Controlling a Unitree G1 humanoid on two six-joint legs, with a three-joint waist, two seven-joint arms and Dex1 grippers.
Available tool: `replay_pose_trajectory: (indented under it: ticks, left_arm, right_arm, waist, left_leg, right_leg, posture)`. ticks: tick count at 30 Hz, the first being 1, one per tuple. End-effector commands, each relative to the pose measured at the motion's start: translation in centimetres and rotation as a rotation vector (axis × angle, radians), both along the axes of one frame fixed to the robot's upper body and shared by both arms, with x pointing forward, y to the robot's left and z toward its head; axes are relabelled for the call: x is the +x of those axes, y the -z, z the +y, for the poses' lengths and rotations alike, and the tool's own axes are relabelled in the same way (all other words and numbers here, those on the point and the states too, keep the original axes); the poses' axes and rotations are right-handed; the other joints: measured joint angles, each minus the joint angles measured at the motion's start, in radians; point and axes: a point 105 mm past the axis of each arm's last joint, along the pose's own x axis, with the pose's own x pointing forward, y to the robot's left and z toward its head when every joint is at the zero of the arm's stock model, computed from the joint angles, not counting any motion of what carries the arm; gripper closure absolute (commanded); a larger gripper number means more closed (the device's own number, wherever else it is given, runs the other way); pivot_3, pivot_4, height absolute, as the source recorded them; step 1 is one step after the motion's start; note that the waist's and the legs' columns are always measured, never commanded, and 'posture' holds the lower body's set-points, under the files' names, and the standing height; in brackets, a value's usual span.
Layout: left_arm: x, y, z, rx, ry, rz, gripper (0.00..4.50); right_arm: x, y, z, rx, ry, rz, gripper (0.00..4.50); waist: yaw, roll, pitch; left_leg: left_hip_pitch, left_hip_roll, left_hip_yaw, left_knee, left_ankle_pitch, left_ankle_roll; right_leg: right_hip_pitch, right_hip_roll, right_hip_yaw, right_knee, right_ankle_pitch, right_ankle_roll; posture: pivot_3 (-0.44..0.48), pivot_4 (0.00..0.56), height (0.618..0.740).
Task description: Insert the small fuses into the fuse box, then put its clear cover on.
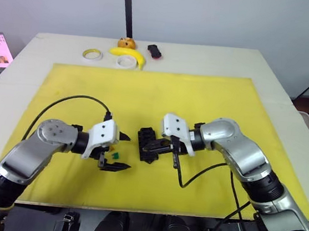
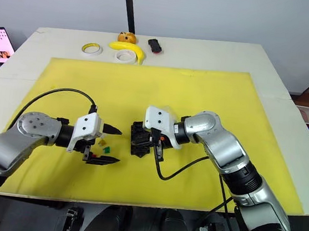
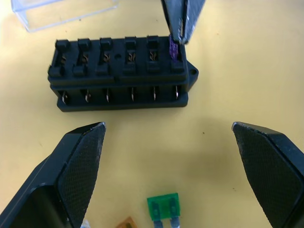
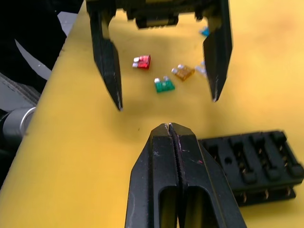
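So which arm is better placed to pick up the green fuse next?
Left. Its open gripper hangs right over the green fuse, while the right gripper is shut empty just above the purple fuse at the fuse box.

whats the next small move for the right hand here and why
Probably press the purple fuse straight down until it seats, then lift away. The right hand is shut empty, its tips just above it at the end slot of the fuse box, and it looks only partly in. The left hand waits open near the loose green fuse, so that one could follow.
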Motion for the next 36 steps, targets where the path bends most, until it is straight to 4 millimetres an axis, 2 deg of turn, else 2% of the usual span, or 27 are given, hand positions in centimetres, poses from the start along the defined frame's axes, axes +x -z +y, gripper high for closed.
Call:
replay_pose_trajectory:
  ticks: [1,13,20,30,33,36]
  left_arm:
    - [0.3,-1.0,0.0,-0.009,-0.006,-0.047,0.0]
    - [0.4,-0.9,-0.1,-0.014,-0.013,-0.048,0.0]
    - [0.4,-1.0,-0.1,-0.016,-0.013,-0.05,0.0]
    - [0.5,-1.0,-0.1,-0.014,-0.015,-0.054,0.0]
    - [0.6,-1.1,0.1,-0.011,-0.018,-0.053,0.0]
    - [0.8,-1.4,0.6,-0.01,-0.038,-0.052,0.0]
  right_arm:
    - [0.4,-0.3,0.0,0.017,0.014,-0.025,4.48]
    - [0.6,3.3,-0.9,-0.076,0.031,0.014,4.48]
    - [0.7,3.7,-1.0,-0.104,0.005,-0.031,4.48]
    - [1.2,0.5,-0.2,-0.018,0.004,-0.07,4.48]
    - [0.3,-0.9,0.0,0.02,-0.03,-0.057,4.48]
    - [-0.2,-3.6,0.2,0.087,-0.046,-0.039,4.48]
  waist:
    - [-0.002,0.0,0.0]
    - [0.0,0.0,0.0]
    - [0.0,0.0,0.0]
    - [0.001,0.0,0.0]
    - [0.002,0.0,0.0]
    - [-0.001,0.0,0.0]
  left_leg:
    - [0.0,0.0,0.0,0.0,0.0,0.0]
    - [0.0,0.0,0.0,0.0,0.0,0.0]
    - [0.002,0.0,0.0,0.0,0.0,0.0]
    - [0.002,0.0,0.0,0.0,0.0,0.0]
    - [0.002,0.0,0.0,0.0,0.0,0.0]
    - [0.001,0.0,0.0,0.0,0.0,0.0]
  right_leg:
    - [0.0,0.0,0.0,0.0,0.0,0.0]
    - [0.0,0.0,0.0,0.0,0.0,0.0]
    - [0.002,0.0,0.0,0.0,0.0,0.0]
    - [0.002,0.0,0.0,0.0,0.0,0.0]
    - [0.002,0.0,0.0,0.0,0.0,0.0]
    - [0.001,0.0,0.0,0.0,0.0,0.0]
  posture:
    - [0.0,0.15,0.74]
    - [0.0,0.15,0.74]
    - [0.0,0.15,0.74]
    - [0.0,0.15,0.74]
    - [0.0,0.15,0.74]
    - [0.0,0.15,0.74]
